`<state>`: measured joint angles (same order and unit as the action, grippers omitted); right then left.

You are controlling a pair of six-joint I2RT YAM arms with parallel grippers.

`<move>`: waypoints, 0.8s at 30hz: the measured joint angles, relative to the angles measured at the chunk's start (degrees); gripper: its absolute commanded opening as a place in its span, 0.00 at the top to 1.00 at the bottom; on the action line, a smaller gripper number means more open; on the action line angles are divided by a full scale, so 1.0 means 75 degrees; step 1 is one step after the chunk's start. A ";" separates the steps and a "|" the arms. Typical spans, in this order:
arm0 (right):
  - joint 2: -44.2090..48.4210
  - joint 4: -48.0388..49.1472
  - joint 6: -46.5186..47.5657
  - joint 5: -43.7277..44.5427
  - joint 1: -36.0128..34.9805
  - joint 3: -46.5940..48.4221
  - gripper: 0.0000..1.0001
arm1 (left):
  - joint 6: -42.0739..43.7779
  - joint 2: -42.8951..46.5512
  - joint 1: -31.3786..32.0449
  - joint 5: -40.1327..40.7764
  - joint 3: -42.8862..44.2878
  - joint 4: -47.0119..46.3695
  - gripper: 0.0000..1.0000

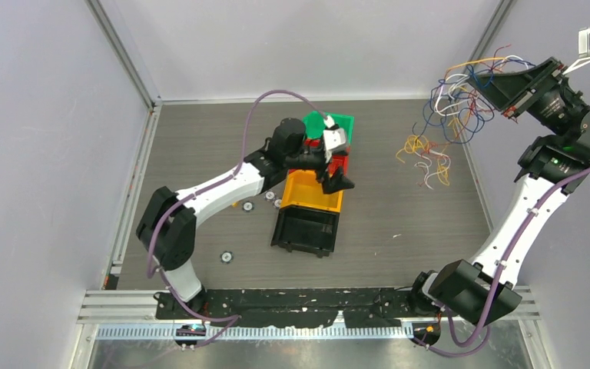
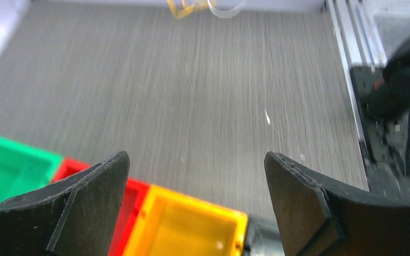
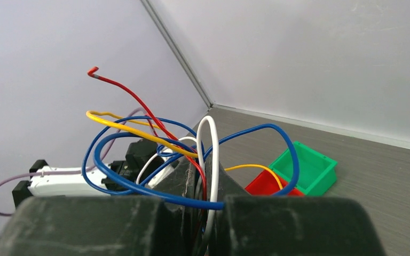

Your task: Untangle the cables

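Grey table (image 1: 399, 223) — left claw (image 2: 195, 160) agape, right claw (image 3: 203, 170) clamped on raised cables (image 3: 215, 154) — grip clear only wrist-side.

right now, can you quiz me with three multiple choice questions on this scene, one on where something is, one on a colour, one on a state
1. Where is the left gripper?
A) above the row of bins
B) low by the near edge
C) folded back over its own base

2. What colour is the bin at the far end of the row?
A) blue
B) green
C) white

3. What state is the right gripper in?
A) open and empty
B) shut on a bin
C) shut on a bunch of cables, held off the table

Answers:
1 A: the yellow bin sits right beneath it in the left wrist view.
2 B: the green bin lies farthest from the arm bases.
3 C: the wires run out from between its closed jaws, and the top view shows them raised in the air.
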<state>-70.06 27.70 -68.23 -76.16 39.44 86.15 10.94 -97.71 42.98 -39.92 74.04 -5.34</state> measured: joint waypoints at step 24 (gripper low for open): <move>0.0478 0.0248 -0.0478 -0.0315 -0.0125 0.0175 0.95 | -0.1067 -0.1247 0.0484 -0.0064 0.1035 -0.0315 1.00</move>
<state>-66.48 29.56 -71.81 -78.52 38.50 87.46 2.94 -107.07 46.61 -40.40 81.80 -7.70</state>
